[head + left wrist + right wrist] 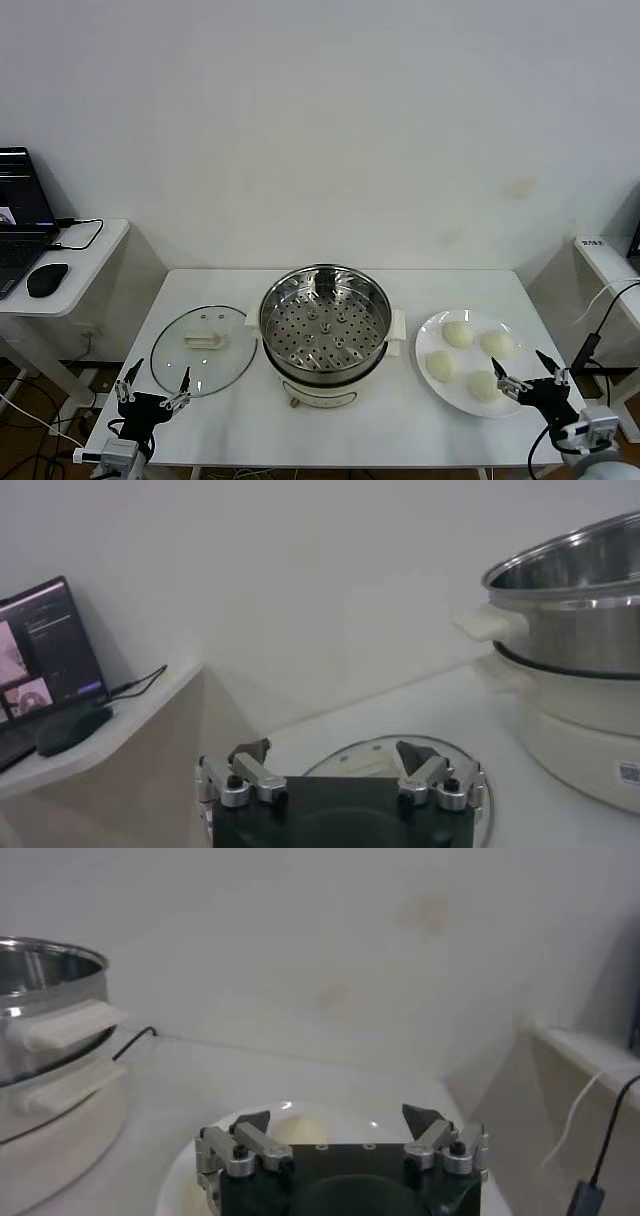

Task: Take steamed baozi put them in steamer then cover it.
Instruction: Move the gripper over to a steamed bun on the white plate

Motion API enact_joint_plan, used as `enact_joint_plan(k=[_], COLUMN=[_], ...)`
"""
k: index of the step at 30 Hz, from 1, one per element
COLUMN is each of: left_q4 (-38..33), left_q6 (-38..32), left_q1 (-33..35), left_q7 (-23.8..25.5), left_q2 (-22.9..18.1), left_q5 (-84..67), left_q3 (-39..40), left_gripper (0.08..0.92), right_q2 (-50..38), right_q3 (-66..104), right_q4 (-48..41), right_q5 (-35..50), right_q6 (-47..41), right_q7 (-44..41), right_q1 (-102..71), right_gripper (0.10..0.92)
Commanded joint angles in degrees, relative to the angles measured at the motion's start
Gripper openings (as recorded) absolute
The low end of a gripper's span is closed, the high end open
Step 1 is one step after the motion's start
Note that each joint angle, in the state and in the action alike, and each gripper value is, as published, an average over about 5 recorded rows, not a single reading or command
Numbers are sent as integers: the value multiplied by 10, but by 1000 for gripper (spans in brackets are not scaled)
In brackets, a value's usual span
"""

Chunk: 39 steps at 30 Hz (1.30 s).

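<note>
The four buns (470, 357) sit on a white plate (432, 330) near the right edge of the table (340, 435), and none is in the pot yet. The pot (324, 330) stands in the middle of the table with its holed tray showing and nothing inside. The glass lid (203, 350) lies flat on the table near the left edge, just beside the pot. The right gripper (528, 377) hangs at the front right corner of the table, right by the front rim of the plate, with its fingers spread wide and holding nothing. The closest bun lies just ahead of it and a little toward the pot, so this arm is the near one for the buns. In the right wrist view the right gripper (336, 1123) points over the plate (186, 1163), and one bun (300, 1125) shows between the two fingers, farther off. The left gripper (154, 387) waits at the front left corner, just in front of the lid, also spread wide and empty. The buns are round, so they can likely be gripped from any side. The lid job looks best for the left arm later, since it is the near one there.
</note>
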Motion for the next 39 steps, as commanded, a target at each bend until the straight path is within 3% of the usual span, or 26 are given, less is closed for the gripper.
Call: enact_joint_plan(k=[1, 9, 17, 25, 39], left_q4=[-5, -20, -22, -15, -38], left_q6=[0, -1, -9, -19, -21], left_q1=[3, 13, 14, 13, 28], left_q7=[-1, -2, -6, -11, -9], left_q2=[-6, -26, -29, -38, -46], left_q5=[2, 8, 13, 17, 27], left_q3=[1, 2, 3, 3, -9], left_gripper=[823, 823, 823, 823, 823], right_q2=[-124, -285, -385, -353, -258], right_q3=[40, -65, -435, -838, -909], right_q4=[-24, -127, -249, -339, -429], right_q5=[-71, -148, -250, -295, -359], right_q6=[-34, -52, -3, 89, 143], right_q7=[-165, -394, -537, -595, -596], right_q1=[74, 242, 600, 934, 911], right_gripper=[823, 823, 823, 823, 823])
